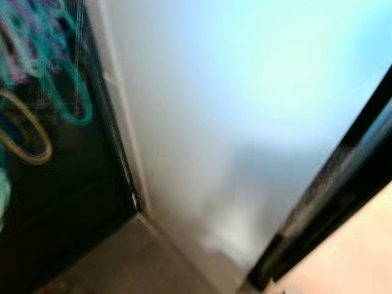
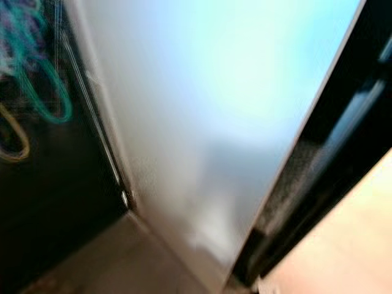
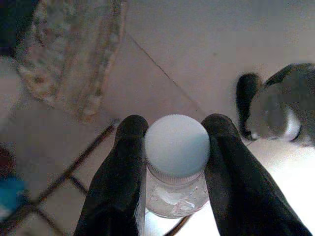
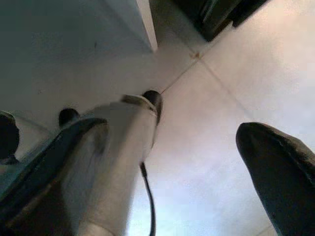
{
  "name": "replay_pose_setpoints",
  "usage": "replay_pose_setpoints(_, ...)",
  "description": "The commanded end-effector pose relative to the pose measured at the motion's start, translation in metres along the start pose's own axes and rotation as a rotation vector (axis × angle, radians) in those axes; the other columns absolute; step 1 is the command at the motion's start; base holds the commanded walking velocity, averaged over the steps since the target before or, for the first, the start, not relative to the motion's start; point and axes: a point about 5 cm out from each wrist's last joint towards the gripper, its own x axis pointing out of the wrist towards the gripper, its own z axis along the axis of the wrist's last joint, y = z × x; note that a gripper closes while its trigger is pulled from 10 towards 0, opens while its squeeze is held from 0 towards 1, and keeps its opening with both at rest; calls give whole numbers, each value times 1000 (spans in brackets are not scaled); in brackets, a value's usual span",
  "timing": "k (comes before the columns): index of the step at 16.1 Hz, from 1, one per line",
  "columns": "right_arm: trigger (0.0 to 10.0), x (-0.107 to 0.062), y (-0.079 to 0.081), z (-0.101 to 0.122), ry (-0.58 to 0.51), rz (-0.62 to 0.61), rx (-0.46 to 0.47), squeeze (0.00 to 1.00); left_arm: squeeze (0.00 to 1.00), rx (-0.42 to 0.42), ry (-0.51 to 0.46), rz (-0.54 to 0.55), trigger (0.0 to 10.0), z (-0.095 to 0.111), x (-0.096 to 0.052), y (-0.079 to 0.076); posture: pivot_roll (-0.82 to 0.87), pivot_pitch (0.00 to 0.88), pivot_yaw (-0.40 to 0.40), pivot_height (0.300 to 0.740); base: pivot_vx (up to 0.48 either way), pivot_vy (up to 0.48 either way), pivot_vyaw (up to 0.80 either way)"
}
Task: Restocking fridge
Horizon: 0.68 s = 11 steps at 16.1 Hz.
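My left gripper [image 3: 175,123] is shut on a clear plastic bottle [image 3: 176,194] with a white screw cap [image 3: 177,145]; its two black fingers [image 3: 125,162] press on either side of the neck, above a tiled floor. My right gripper [image 4: 170,130] hangs open over the floor with nothing held, one black finger [image 4: 278,172] at the side. The blurred eye views are close to a tall pale grey-white panel [image 1: 245,122] with a black edge [image 1: 343,184] on its right; whether it is the fridge cannot be told.
Left of the panel stands a dark board [image 1: 55,153] with teal and yellow scribbles. A patterned rug [image 3: 69,59] lies on the tiles. My own leg [image 4: 123,162] and foot [image 3: 280,105] appear in the wrist views. Beige floor [image 1: 349,257] lies to the right.
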Motion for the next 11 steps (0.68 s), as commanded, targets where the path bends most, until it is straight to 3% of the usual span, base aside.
replay_pose_setpoints(1,10000,-2,-8,-1,0,-29,9,0,0,6,-12,-10,10000,6,0,-4,115,0,19,740,0,0,-788)
replay_pose_setpoints(11,10000,-2,-10,-1,-24,-72,48,0,0,15,-10,-17,10000,6,0,-5,91,0,23,740,0,0,-774)
